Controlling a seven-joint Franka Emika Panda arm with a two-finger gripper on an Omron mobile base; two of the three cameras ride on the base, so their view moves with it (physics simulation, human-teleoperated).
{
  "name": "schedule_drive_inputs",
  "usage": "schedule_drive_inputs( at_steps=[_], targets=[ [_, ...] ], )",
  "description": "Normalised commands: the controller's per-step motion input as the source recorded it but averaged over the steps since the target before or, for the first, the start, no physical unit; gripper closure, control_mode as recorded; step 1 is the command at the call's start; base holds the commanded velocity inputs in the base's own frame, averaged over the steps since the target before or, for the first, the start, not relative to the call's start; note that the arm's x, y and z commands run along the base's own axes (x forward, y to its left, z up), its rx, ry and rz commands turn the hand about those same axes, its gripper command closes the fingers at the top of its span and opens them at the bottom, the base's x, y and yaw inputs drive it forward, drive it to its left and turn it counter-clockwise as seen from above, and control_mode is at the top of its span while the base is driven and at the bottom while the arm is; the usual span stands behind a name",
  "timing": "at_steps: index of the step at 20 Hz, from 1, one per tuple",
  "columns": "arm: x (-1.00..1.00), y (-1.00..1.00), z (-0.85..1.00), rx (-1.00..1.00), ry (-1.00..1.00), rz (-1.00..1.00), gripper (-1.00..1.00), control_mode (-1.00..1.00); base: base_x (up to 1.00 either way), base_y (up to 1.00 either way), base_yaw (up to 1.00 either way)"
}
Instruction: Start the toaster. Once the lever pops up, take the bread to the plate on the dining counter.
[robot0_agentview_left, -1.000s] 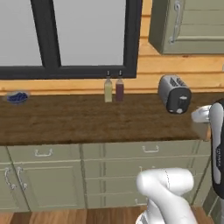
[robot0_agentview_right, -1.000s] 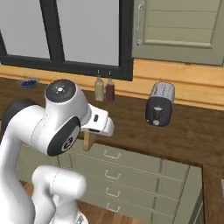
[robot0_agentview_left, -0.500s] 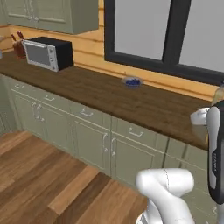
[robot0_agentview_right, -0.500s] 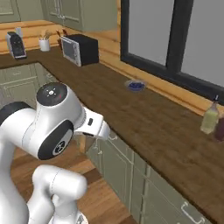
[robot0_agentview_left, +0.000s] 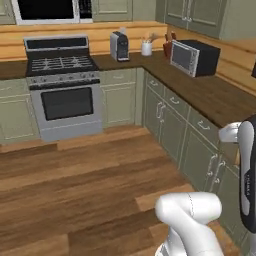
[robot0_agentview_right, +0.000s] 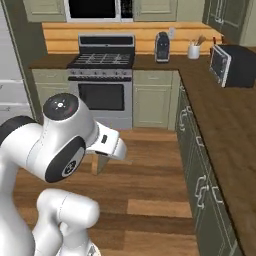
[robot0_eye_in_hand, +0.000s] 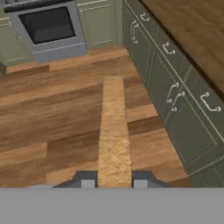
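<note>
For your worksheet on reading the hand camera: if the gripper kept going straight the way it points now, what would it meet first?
Probably the wooden floor: the gripper, shut on the bread, aims down at the boards before the oven. Depth is uncertain.

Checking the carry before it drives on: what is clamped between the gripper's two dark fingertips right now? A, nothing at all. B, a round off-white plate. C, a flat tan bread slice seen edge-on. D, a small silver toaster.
C: in the hand view the flat light-tan bread slice stands edge-on between the two fingertips of the gripper, over the wooden floor.
</note>
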Motion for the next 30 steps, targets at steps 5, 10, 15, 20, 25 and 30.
schedule_drive_inputs(
  at_steps=[5, 10, 15, 20, 25, 30],
  targets=[
    [0.00, 0.00, 0.00, 0.00, 0.00, 0.00, 1.00, 1.00, -0.03, 0.43, 0.97],
    [0.00, 0.00, 0.00, 0.00, 0.00, 0.00, 1.00, 1.00, 0.00, 0.39, 0.94],
    [0.00, 0.00, 0.00, 0.00, 0.00, 0.00, 1.00, 1.00, 0.00, 0.35, 0.89],
    [0.00, 0.00, 0.00, 0.00, 0.00, 0.00, 1.00, 1.00, 0.01, 0.37, 0.83],
    [0.00, 0.00, 0.00, 0.00, 0.00, 0.00, 1.00, 1.00, 0.35, 0.19, 0.59],
    [0.00, 0.00, 0.00, 0.00, 0.00, 0.00, 1.00, 1.00, 0.99, 0.07, 0.15]
  ],
)
